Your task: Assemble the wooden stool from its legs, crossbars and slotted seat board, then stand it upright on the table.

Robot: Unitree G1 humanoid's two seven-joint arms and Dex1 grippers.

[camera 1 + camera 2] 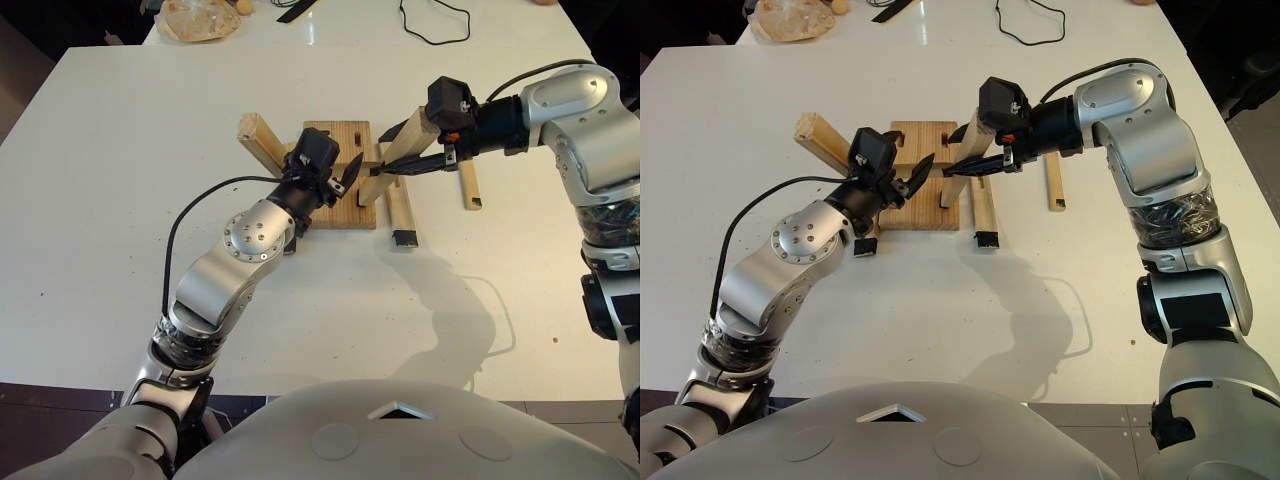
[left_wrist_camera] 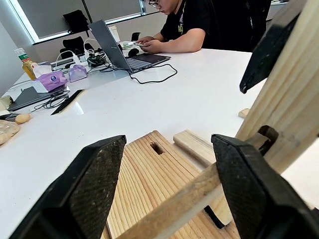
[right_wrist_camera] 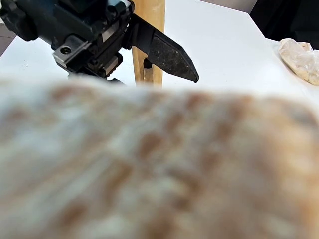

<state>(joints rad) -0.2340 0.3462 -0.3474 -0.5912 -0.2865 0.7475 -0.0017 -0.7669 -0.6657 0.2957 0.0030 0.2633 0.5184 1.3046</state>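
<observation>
The slotted seat board (image 1: 345, 205) lies flat on the white table (image 1: 150, 200). One wooden leg (image 1: 262, 140) sticks out slanting from its near left corner. Over the board's right edge, my right gripper (image 1: 405, 167) is shut on a second, tilted leg (image 1: 425, 128), which blurs across the right wrist view (image 3: 159, 164). A thin crossbar (image 2: 184, 199) runs from that leg (image 2: 289, 99) across the board (image 2: 149, 169). My left gripper (image 1: 340, 180) hovers over the board, open, one finger (image 2: 94, 184) on each side of the crossbar without pressing it.
A loose leg (image 1: 401, 212) lies just right of the board, and a thinner wooden piece (image 1: 469, 185) lies farther right. At the table's far edge are a plastic bag (image 1: 200, 18) and a black cable (image 1: 435, 22). A laptop (image 2: 117, 45) stands farther off.
</observation>
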